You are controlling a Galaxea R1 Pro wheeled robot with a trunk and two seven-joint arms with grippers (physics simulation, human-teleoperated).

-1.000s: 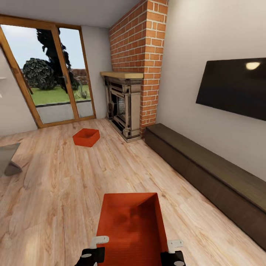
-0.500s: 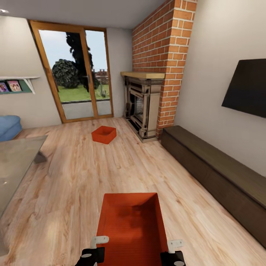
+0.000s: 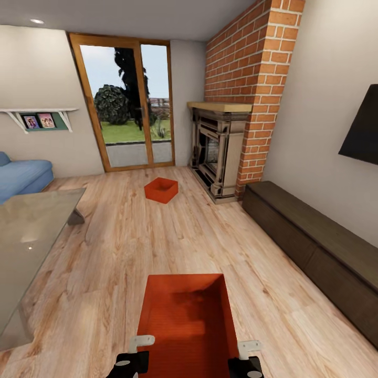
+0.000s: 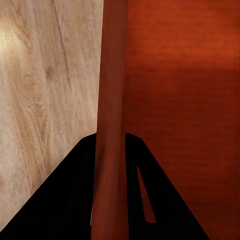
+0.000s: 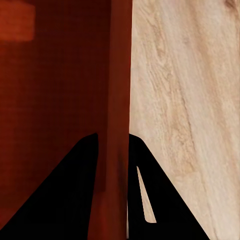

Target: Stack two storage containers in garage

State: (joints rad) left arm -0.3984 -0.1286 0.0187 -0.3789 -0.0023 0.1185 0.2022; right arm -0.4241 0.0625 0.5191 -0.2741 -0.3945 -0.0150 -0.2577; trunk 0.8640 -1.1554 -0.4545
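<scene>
**Robot swings left with one bin in both grippers, second bin left on the floor**

Across the last second the whole head view has slid: the glass door (image 3: 134, 100) and brick fireplace (image 3: 223, 149) now sit further right in the frame, while a glass table (image 3: 31, 236), blue sofa (image 3: 21, 176) and wall shelf (image 3: 39, 118) have come in at the left. That is the robot turning left, not the room's things moving. The carried container (image 3: 184, 320) keeps the same spot low in the view, so it is riding along with the robot. I judge this a turn toward the way out to the garage, with the first carry just begun.

The other container (image 3: 161, 189) rests on the wood floor (image 3: 121, 241) far ahead, near the fireplace, well apart from the robot.

Both arms are low and forward, one at each long side of the held bin. The left gripper (image 4: 111, 200) straddles the left wall, a finger on each face, clamped on it; the right gripper (image 5: 112, 200) clamps the right wall likewise.
</scene>
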